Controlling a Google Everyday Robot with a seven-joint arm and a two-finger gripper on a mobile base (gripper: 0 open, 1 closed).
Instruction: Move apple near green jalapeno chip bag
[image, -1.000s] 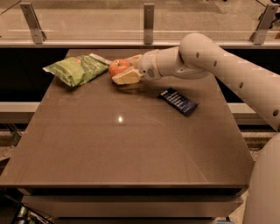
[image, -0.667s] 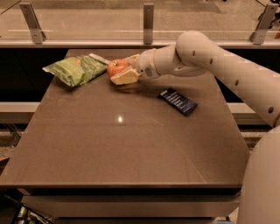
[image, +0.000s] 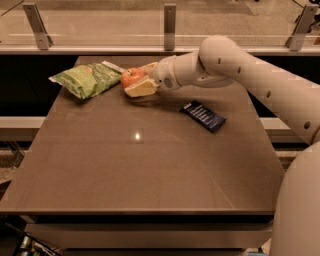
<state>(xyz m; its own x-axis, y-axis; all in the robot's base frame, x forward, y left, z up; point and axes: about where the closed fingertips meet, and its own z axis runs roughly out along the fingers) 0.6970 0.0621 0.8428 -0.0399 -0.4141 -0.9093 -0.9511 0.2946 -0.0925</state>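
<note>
Camera view, looking down on a brown desk (image: 150, 170) from its front edge.

Far left of the rear edge: green jalapeno chip bag (image: 87, 79), crinkled, lying flat, long axis running roughly left to right. Its left sealed end juts out past the desk's left edge. A small red-orange mark shows on the top face.

Just right of the bag: apple (image: 129, 76), red-orange with a paler patch. It is close beside the bag's right end. I cannot tell whether the two touch; only a narrow gap, if any, shows.

Gripper (image: 136, 80) is at the apple, reaching in from the right, low over the rear of the desk. The pale fingers (image: 142, 88) are opening around the apple: one lies in front of and under it, the other shows behind it at the top right. A shadow sits on the desk directly below the front finger.

Arm (image: 240, 65): white, segmented, running from the wrist up to a rounded elbow joint, then down along the right edge of the view to the lower right corner.

Right of centre: dark blue bar wrapper (image: 203, 115), flat on the desk, angled diagonally, well apart from the apple and bag and below the forearm.

Background: glass barrier with metal posts (image: 170, 20) runs behind the desk.
</note>
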